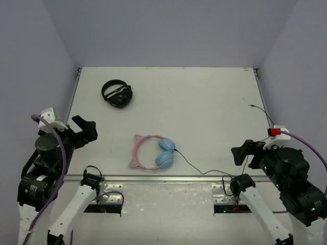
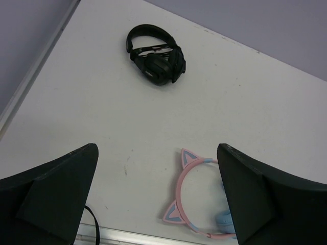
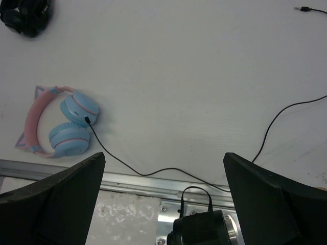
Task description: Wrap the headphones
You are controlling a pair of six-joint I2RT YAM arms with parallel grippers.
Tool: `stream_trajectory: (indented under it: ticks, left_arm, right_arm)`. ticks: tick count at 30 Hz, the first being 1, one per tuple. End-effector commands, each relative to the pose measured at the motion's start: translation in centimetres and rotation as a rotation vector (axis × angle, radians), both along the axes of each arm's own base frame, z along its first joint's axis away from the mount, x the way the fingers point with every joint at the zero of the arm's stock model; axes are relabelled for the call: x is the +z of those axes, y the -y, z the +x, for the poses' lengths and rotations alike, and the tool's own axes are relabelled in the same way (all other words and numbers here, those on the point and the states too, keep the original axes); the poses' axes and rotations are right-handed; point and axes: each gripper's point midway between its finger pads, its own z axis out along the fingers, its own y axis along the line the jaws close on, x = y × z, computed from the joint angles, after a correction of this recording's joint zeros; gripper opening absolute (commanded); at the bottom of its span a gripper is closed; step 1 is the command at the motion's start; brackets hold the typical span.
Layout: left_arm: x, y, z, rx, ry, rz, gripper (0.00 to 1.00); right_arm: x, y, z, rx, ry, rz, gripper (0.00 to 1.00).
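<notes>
Cat-ear headphones [image 1: 153, 152]: flat, centre of tabletop's [image 1: 204, 102] near edge | cable [image 3: 97, 140]: loose toward right edge, wrapping apparently unstarted | left gripper [image 1: 88, 127], right gripper [image 1: 240, 151]: jaws wide, empty, flanking.

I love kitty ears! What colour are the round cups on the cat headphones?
The headphones have light blue earcups, clearest in the right wrist view.

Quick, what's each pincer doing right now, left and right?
Left pincer: open, holding nothing.
Right pincer: open, holding nothing.
</notes>
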Motion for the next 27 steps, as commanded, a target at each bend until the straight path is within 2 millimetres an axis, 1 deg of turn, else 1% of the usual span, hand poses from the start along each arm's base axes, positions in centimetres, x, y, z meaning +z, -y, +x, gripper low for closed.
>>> stream_trajectory:
  ticks: [1, 2, 3, 4, 5, 6, 7, 8, 9, 10, 11, 12, 13, 14, 15, 16, 17, 18, 19, 21, 22, 23, 24, 26, 27]
  left_arm:
    - [0.7, -0.4, 0.5, 0.043, 0.003, -0.019, 1.0]
    - [0.9, 0.1, 0.8, 0.02, 0.015, -0.035, 1.0]
    - [0.8, 0.8, 1.2, -0.009, 0.015, -0.045, 1.0]
    - [1.0, 1.6, 2.1, -0.037, 0.025, -0.068, 1.0]
    - [0.8, 3.1, 2.6, -0.101, 0.011, -0.108, 1.0]
    - [0.4, 4.2, 3.3, -0.125, -0.003, -0.169, 1.0]
    - [-1.5, 5.4, 4.8, -0.148, -0.047, -0.198, 1.0]
    - [-2.8, 6.4, 5.5, -0.164, -0.082, -0.256, 1.0]
    - [-4.1, 6.8, 6.2, -0.163, -0.108, -0.275, 1.0]
    - [-6.0, 7.1, 7.1, -0.146, -0.157, -0.291, 1.0]
    - [-8.5, 7.3, 7.7, -0.126, -0.207, -0.304, 1.0]
    - [-9.8, 7.8, 8.0, -0.117, -0.238, -0.34, 1.0]
    - [-10.7, 8.5, 8.8, -0.126, -0.248, -0.361, 1.0]
    - [-13.0, 9.8, 8.3, -0.154, -0.303, -0.388, 1.0]
    - [-13.6, 10.6, 8.3, -0.169, -0.317, -0.392, 1.0]
    - [-14.4, 10.5, 8.5, -0.13, -0.317, -0.361, 1.0]
    - [-15.3, 12.0, 7.6, -0.158, -0.342, -0.341, 1.0]
    - [-16.1, 12.1, 7.4, -0.136, -0.354, -0.312, 1.0]
    - [-17.5, 12.6, 7.1, -0.129, -0.386, -0.275, 1.0]
    - [-21.2, 13.3, 6.5, -0.138, -0.489, -0.223, 1.0]
    - [-22.0, 14.0, 6.7, -0.162, -0.499, -0.209, 1.0]
    - [-23.0, 14.1, 6.7, -0.161, -0.518, -0.19, 1.0]
    - [-24.9, 14.3, 6.9, -0.154, -0.564, -0.157, 1.0]
    - [-26.4, 14.2, 7.0, -0.151, -0.599, -0.099, 0.99]
    - [-27.2, 14.3, 7.4, -0.149, -0.624, -0.072, 0.95]
  right_arm:
    - [0.6, -1.1, 0.9, 0.039, 0.032, 0.033, 0.99]
    - [0.8, -1.5, 0.9, 0.057, 0.042, 0.046, 0.99]
    - [1.4, -2.6, 0.8, 0.113, 0.075, 0.086, 0.99]
    - [1.8, -3.3, 0.7, 0.146, 0.103, 0.109, 0.99]
    - [2.2, -4.1, 0.5, 0.195, 0.129, 0.135, 0.99]
    - [2.7, -5.0, 0.7, 0.221, 0.175, 0.183, 0.99]
    - [2.9, -5.7, 0.7, 0.256, 0.185, 0.214, 0.99]
    - [2.9, -6.2, 1.0, 0.264, 0.188, 0.244, 0.99]
    - [2.7, -6.6, 1.4, 0.271, 0.166, 0.251, 0.99]
    - [2.3, -6.9, 1.7, 0.277, 0.146, 0.254, 0.99]
    - [1.7, -7.2, 2.0, 0.285, 0.117, 0.255, 0.99]
    - [1.3, -7.3, 2.4, 0.281, 0.094, 0.253, 0.99]
    - [0.5, -7.6, 3.0, 0.28, 0.052, 0.249, 0.99]
    - [0.0, -8.0, 3.3, 0.291, 0.029, 0.252, 0.99]
    - [-0.4, -8.3, 3.5, 0.301, 0.01, 0.255, 0.99]
    - [-0.8, -8.6, 3.7, 0.312, -0.009, 0.261, 0.99]
    - [-1.1, -9.2, 3.8, 0.337, -0.019, 0.282, 0.99]
    - [-1.3, -9.5, 3.9, 0.35, -0.023, 0.29, 0.99]
    - [-1.7, -10.0, 4.1, 0.36, -0.026, 0.31, 0.99]
    - [-2.1, -10.4, 4.2, 0.378, -0.026, 0.329, 0.99]
    - [-2.3, -10.5, 4.4, 0.377, -0.022, 0.338, 0.99]
    - [-2.5, -10.6, 4.4, 0.378, -0.021, 0.344, 0.99]
    - [-2.6, -10.8, 4.4, 0.385, -0.023, 0.35, 0.99]
    - [-2.8, -10.9, 4.3, 0.394, -0.021, 0.356, 0.99]
    - [-2.7, -11.0, 4.3, 0.404, -0.019, 0.357, 0.99]
